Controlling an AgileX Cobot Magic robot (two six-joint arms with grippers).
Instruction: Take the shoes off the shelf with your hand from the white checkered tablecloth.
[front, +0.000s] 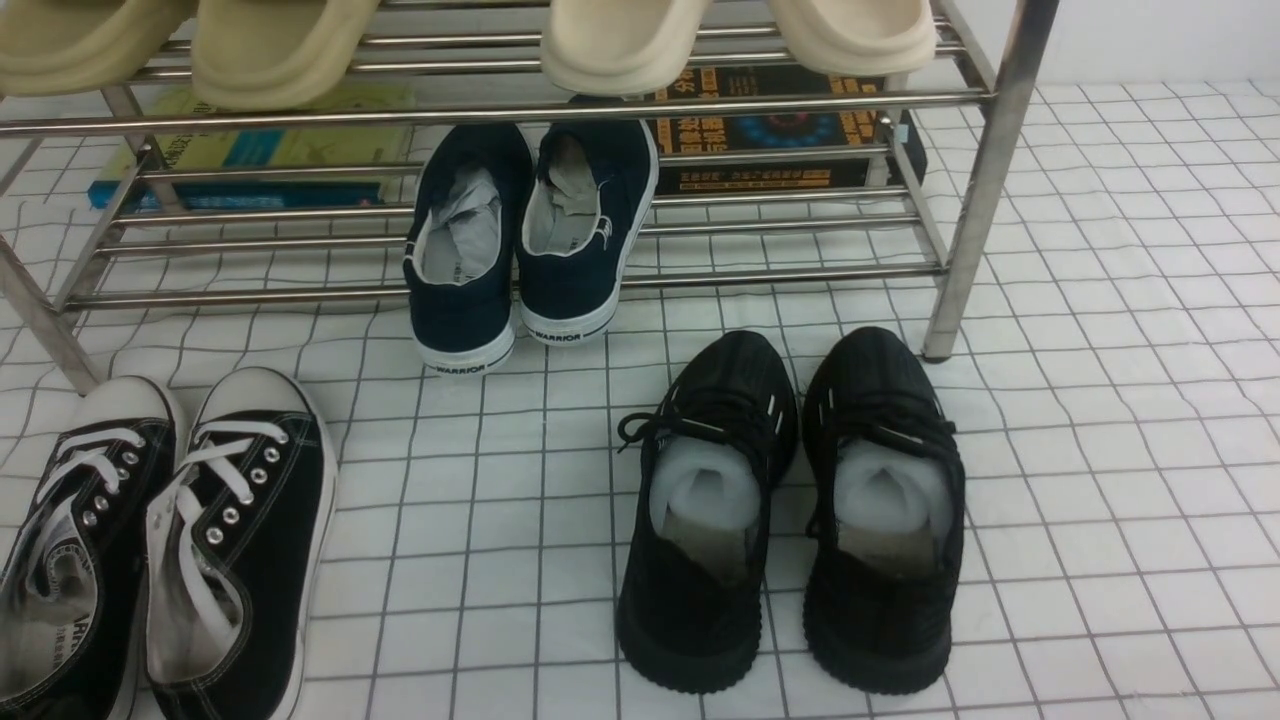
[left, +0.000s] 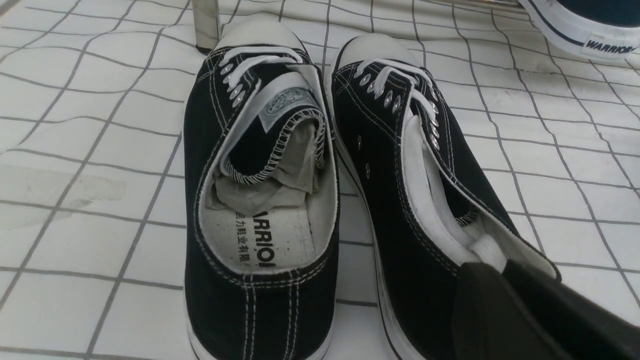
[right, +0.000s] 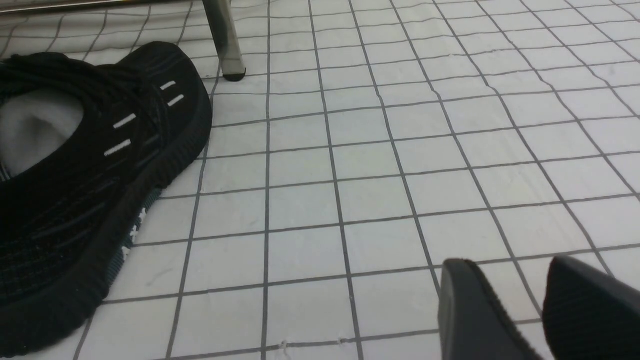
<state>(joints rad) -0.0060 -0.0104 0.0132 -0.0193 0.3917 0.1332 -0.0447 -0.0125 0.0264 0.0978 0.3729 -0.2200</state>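
The white checkered tablecloth (front: 1100, 400) is spread under the shelf (front: 985, 190). The shoes (front: 170, 540) are set side by side on the cloth, before the shelf's left leg. The left fingers (left: 500, 310) are shut on nothing; the right fingers (right: 470, 310) are held slightly apart, empty.

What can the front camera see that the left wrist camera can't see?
Only the front view shows the all-black knit sneakers, the cream slippers on the shelf's upper tier, and the books behind the bars. Only the left wrist view shows the left gripper, its fingers near the heel of one canvas shoe, plus the lettering printed inside the other. Both show the black canvas shoes on the white checkered tablecloth, a steel leg of the shelf, and the navy Warrior slip-ons.
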